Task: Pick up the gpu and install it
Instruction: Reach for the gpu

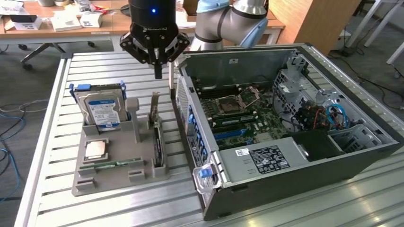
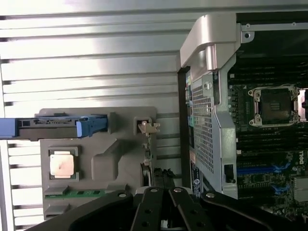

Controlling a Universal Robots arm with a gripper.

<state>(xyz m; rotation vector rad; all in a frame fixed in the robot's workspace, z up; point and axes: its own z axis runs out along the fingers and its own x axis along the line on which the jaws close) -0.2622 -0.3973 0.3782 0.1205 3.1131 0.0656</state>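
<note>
In the grey holder tray (image 1: 117, 182), along its 3 o'clock edge as the exterior view sees it, the gpu (image 1: 157, 142) is standing on its long edge in a slot, with its silver bracket (image 1: 154, 101) rising at the far end. Nothing is touching it.

At 12 o'clock from the card, the gripper (image 1: 158, 73) is hanging above the slatted table (image 1: 94, 208), well clear of the bracket. Its black fingers are pressing together into a single point and are carrying nothing.

At 10 o'clock from the gpu, the hard drive (image 1: 101, 111) with the blue label is standing upright in its own cradle. At 9 o'clock the processor (image 1: 96, 150) is lying flat in a square recess, and at 8 o'clock the green memory stick (image 1: 118, 163) is standing on its long edge beside it.

At 3 o'clock, just beside the tray, the computer case (image 1: 353, 161) is lying on its side with the panel off. The motherboard (image 1: 246, 118) is facing up, its socket (image 1: 228, 105) is sitting open, and a blue slot (image 1: 233, 135) is showing below it.
</note>
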